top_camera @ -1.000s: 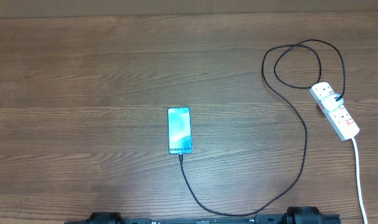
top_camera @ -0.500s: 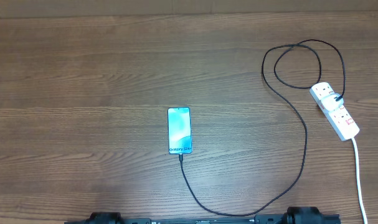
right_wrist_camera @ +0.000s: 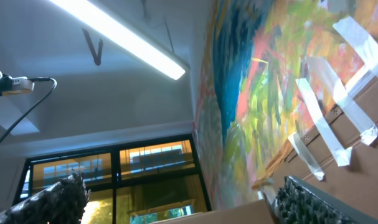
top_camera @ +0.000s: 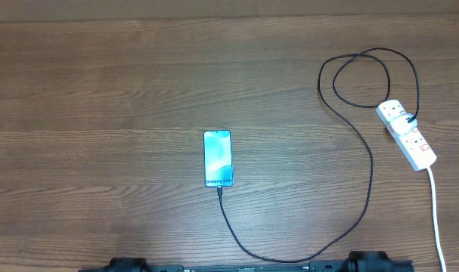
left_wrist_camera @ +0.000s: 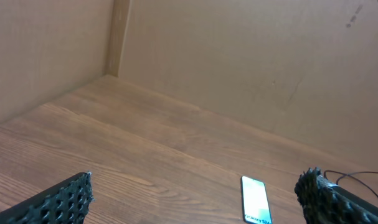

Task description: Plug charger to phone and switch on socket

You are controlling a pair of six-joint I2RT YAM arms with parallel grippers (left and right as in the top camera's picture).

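Note:
The phone lies flat mid-table with its light blue screen up; it also shows low in the left wrist view. The charger, a thin black cable, runs from the phone's near end, where its tip meets the phone's edge, round to a loop at the back right. Its other end sits in the white socket at the right edge. My left gripper is open and raised above the table, well short of the phone. My right gripper is open and points up at the ceiling, holding nothing.
A thick white cord runs from the socket toward the table's front right edge. Both arm bases sit at the front edge. A cardboard wall stands along the table's far side and left side.

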